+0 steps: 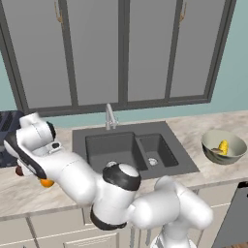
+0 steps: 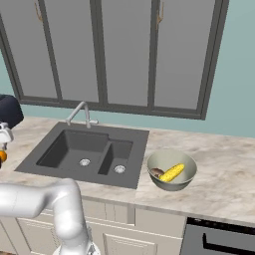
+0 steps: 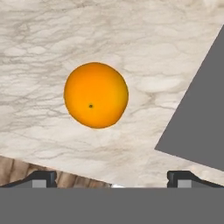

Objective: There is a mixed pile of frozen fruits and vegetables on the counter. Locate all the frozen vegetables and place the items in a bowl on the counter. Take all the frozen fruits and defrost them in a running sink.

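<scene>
Grey cabinet fronts rise behind the beige marbled counter (image 1: 193, 127). At its left end the gripper (image 3: 112, 177) hangs above the smooth round orange (image 3: 96, 95), jaws spread wide and empty, seemingly lined up to pick this fruit. The matte dark sink (image 1: 133, 145) with two basins lies midway, no water visible. Rightward, the pale bowl (image 2: 164, 160) holds the knobbly yellow corn cob (image 2: 172, 173) and brown mushroom (image 2: 157, 173).

arm folded low, reaching far to its left, forearm stretched out, wrist bent down. gripper (image 3: 112, 178) points straight down, jaws spread wide, nothing between them; two dark fingertips (image 3: 41, 178) peek up at the hand view's bottom.
</scene>
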Available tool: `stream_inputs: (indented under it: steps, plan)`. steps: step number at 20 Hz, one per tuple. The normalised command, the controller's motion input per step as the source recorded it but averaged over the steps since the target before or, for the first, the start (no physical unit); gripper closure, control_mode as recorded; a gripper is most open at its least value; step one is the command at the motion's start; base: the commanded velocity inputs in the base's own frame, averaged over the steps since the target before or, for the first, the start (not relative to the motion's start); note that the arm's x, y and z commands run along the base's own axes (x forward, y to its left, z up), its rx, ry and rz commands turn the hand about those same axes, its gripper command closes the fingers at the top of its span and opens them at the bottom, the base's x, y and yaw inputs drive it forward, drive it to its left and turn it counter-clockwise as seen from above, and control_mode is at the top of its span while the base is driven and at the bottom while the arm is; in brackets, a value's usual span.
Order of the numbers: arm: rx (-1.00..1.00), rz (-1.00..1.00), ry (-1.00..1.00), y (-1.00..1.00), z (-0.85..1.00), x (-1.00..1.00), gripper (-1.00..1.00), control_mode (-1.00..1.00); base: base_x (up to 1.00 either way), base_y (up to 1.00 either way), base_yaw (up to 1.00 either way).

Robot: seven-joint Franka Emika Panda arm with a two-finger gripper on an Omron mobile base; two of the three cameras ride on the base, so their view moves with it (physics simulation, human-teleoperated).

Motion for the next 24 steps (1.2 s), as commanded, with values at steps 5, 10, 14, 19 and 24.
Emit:
stream_inputs:
  steps: [5, 10, 14, 19, 24]
  plan:
    - [0.0, 0.0, -0.04, 0.09, -0.12, 0.06, -1.0, -1.0, 0.0, 0.0, 0.0]
    - [0.0, 0.0, -0.08, 0.08, -0.1, 0.13, -1.0, -1.0, 0.0, 0.0, 0.0]
    - [0.0, 0.0, 0.0, 0.07, -0.08, 0.24, -1.0, -1.0, 0.0, 0.0, 0.0]
    - [-0.02, 0.0, -0.01, 0.19, -0.07, 0.2, -1.0, -1.0, 0.0, 0.0, 0.0]
    - [0.0, 0.0, 0.0, 0.04, -0.11, -0.03, -1.0, -1.0, 0.0, 0.0, 0.0]
